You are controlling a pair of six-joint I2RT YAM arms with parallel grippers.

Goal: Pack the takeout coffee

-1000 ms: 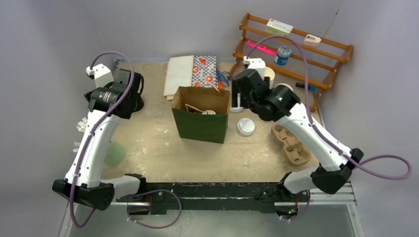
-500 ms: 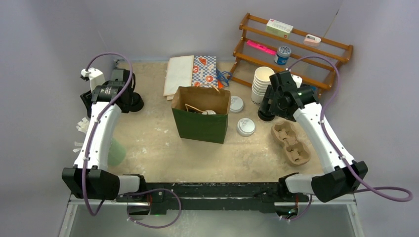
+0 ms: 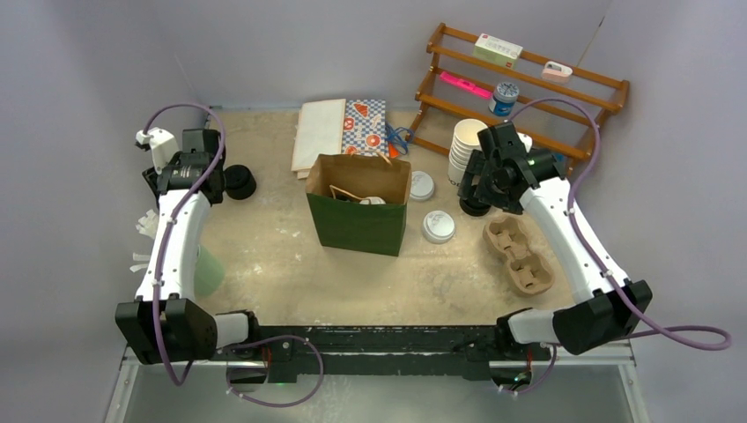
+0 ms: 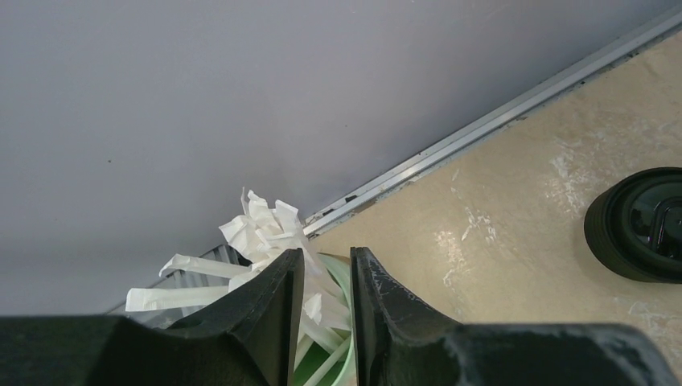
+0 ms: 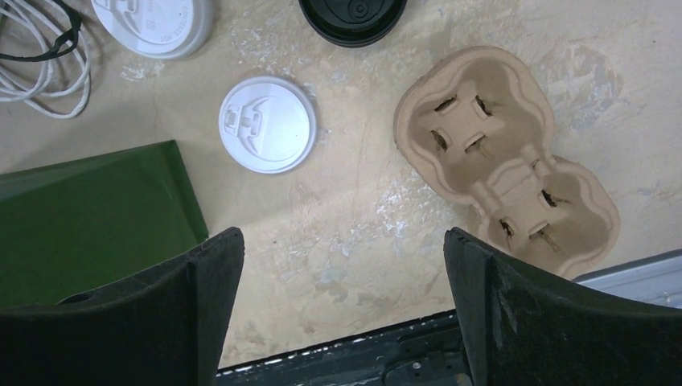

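The takeout coffee does not show as such. Only a small white shape [image 3: 372, 200] sits in the open mouth of the upright green paper bag [image 3: 357, 225], and I cannot tell what it is. My right gripper [image 5: 342, 235] hangs wide open and empty over bare table, between the bag's edge [image 5: 88, 217] and the cardboard cup carrier [image 5: 503, 169]. My left gripper [image 4: 326, 253] is raised at the far left by the wall. Its jaws stand a narrow gap apart with nothing between them. Paper-wrapped straws [image 4: 265, 233] in a pale green cup show through the gap, far below.
Two loose white lids [image 3: 438, 226] [image 3: 421, 184] lie right of the bag. A black lid [image 5: 352, 12] lies near the stack of white cups [image 3: 467, 150]; another black lid [image 3: 238, 182] lies at the left. A wooden rack [image 3: 528, 88] stands back right. Flat paper bags [image 3: 321, 132] lie behind.
The right arm swung from beside the green bag a short way to the right, toward the carrier, and its jaws opened a little wider. The left arm drew back toward the left wall, its jaws narrowing.
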